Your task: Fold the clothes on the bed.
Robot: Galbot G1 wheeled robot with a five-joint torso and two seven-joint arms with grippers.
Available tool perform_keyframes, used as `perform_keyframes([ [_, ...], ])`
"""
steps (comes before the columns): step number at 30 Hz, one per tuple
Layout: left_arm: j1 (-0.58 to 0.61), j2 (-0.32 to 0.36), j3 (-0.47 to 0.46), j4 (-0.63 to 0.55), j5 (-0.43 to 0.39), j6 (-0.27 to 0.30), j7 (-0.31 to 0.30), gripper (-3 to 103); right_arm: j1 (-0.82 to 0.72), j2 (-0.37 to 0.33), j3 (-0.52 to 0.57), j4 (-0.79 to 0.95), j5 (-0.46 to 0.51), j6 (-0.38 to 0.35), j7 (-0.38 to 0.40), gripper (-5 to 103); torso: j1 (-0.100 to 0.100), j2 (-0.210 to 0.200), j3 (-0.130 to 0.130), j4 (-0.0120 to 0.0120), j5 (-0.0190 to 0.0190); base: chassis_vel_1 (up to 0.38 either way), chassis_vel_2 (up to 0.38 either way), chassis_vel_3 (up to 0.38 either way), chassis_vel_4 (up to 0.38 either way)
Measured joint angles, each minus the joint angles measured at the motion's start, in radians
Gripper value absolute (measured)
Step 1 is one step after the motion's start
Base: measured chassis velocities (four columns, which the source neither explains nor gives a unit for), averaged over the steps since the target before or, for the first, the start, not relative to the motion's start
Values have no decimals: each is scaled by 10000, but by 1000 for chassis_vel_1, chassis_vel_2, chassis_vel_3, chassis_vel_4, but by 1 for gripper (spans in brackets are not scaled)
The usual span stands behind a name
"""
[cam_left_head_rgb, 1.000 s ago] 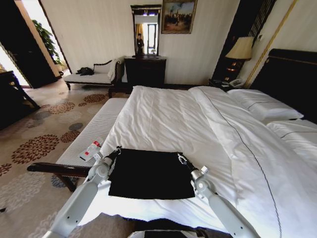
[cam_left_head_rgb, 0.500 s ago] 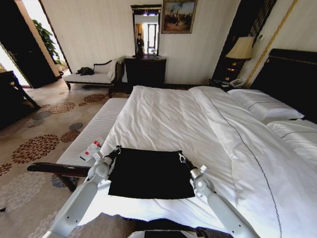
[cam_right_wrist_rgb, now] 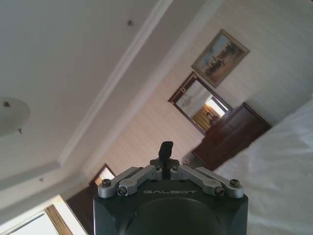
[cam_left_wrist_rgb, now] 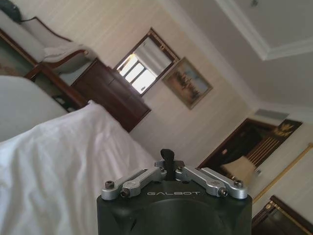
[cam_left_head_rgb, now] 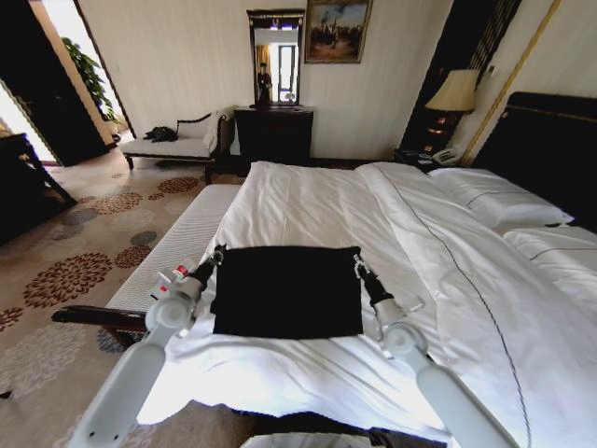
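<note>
The clothes (cam_left_head_rgb: pixel 286 291) are a black shirt held up by both grippers as a flat rectangle over the white duvet of the bed (cam_left_head_rgb: pixel 317 205), near its foot end. In the head view my left gripper (cam_left_head_rgb: pixel 218 254) sits at the shirt's far left corner and my right gripper (cam_left_head_rgb: pixel 357 264) at its far right corner, each shut on the fabric edge. The left wrist view shows the left gripper (cam_left_wrist_rgb: pixel 167 155) with its dark fingertips pressed together, and the right wrist view shows the right gripper (cam_right_wrist_rgb: pixel 167 148) the same way. No lettering shows on the shirt.
A striped bench (cam_left_head_rgb: pixel 182 245) runs along the bed's left side, with a small red-and-white object (cam_left_head_rgb: pixel 168 280) on it. Pillows (cam_left_head_rgb: pixel 499 201) and a dark headboard (cam_left_head_rgb: pixel 550 140) are at the right. A chaise longue (cam_left_head_rgb: pixel 173 145), dresser (cam_left_head_rgb: pixel 272 133) and lamp (cam_left_head_rgb: pixel 453 91) line the far wall.
Both grippers have moved upward, and the black shirt's far edge has risen with them, off the duvet.
</note>
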Motion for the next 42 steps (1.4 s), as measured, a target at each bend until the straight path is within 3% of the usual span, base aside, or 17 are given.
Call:
perform_keyframes([
  [11, 772, 495, -1533, -1712, -738, -27, 55, 2, -1123, -144, 1366, 2198, 147, 117, 371, 2, 0, 0, -1, 0, -1, 0, 0, 0, 0],
  [13, 1146, 594, -2136, -2279, -943, -31, 69, 2, -1688, -198, 2033, 2907, 208, 145, 401, 2, 0, 0, 0, 0, -2, 0, 0, 0, 0],
  [20, 1865, 598, -2896, -3150, -1138, -33, 58, 2, -2521, -176, 2863, 3921, 18, 155, 841, 2, 0, 0, 0, 0, -1, 0, 0, 0, 0],
  [25, 2789, 539, -3248, -3910, -1205, -16, -91, 2, -3215, -138, 3326, 5164, -648, -389, 2375, 2, 1, 0, 0, 0, -2, 0, 0, 0, 0],
  [26, 3098, 571, -3303, -4047, -1227, 97, -164, 2, -3309, -197, 3396, 5548, -708, -1125, 3665, 2, -1, 1, 0, 0, -4, 0, 0, 0, 0],
  [27, 3098, 571, -3303, -4047, -1227, 97, -164, 2, -3309, -197, 3396, 5548, -708, -1125, 3665, 2, -1, 1, 0, 0, -4, 0, 0, 0, 0],
  [28, 3128, 623, -3265, -4018, -1226, 141, -185, 2, -3254, -241, 3342, 5594, -682, -1464, 4275, 2, -2, 2, 0, 0, -4, 0, 0, 0, 0],
  [29, 2998, 786, -2983, -3708, -1192, 221, -265, 2, -2924, -389, 3004, 5574, -589, -2142, 5366, 2, -3, 2, -1, 1, 2, 0, 0, 0, 0],
  [30, 2716, 927, -2625, -3247, -1140, 299, -287, 2, -2544, -548, 2605, 5188, -560, -2550, 5864, 2, -3, 3, -2, 2, -4, 0, 0, 0, 0],
  [31, 2716, 927, -2625, -3247, -1140, 299, -287, 2, -2544, -548, 2605, 5188, -560, -2550, 5864, 2, -3, 3, -2, 2, -4, 0, 0, 0, 0],
  [32, 2248, 1077, -2049, -2472, -1035, 364, -325, 2, -2042, -731, 2035, 4350, -577, -2981, 6123, 2, -3, 1, 1, 2, -2, 0, 0, 0, 0],
  [34, 1283, 1166, -913, -912, -825, 411, -294, 2, -921, -882, 719, 2713, -545, -3350, 6267, 2, 2, 0, 4, -1, -3, 0, 0, 0, 0],
  [36, 1070, 1163, -696, -607, -765, 412, -295, 2, -654, -881, 424, 2358, -540, -3375, 6283, 2, 2, -1, 6, -1, -4, 0, 0, 0, 0],
  [38, -315, 889, 605, 1510, -134, 320, -172, 2, 1167, -678, -1230, -25, -731, -3327, 6221, 2, 6, -4, 7, 2, 2, 0, 0, 0, 0],
  [39, -315, 889, 605, 1510, -134, 320, -172, 2, 1167, -678, -1230, -25, -731, -3327, 6221, 2, 6, -4, 7, 2, 2, 0, 0, 0, 0],
  [42, -2039, 108, 1762, 4290, 533, -65, 30, 2, 3258, 45, -2782, -2815, -1358, -2641, 5559, 2, 9, -5, 9, 4, -6, 0, 0, 0, 0],
])
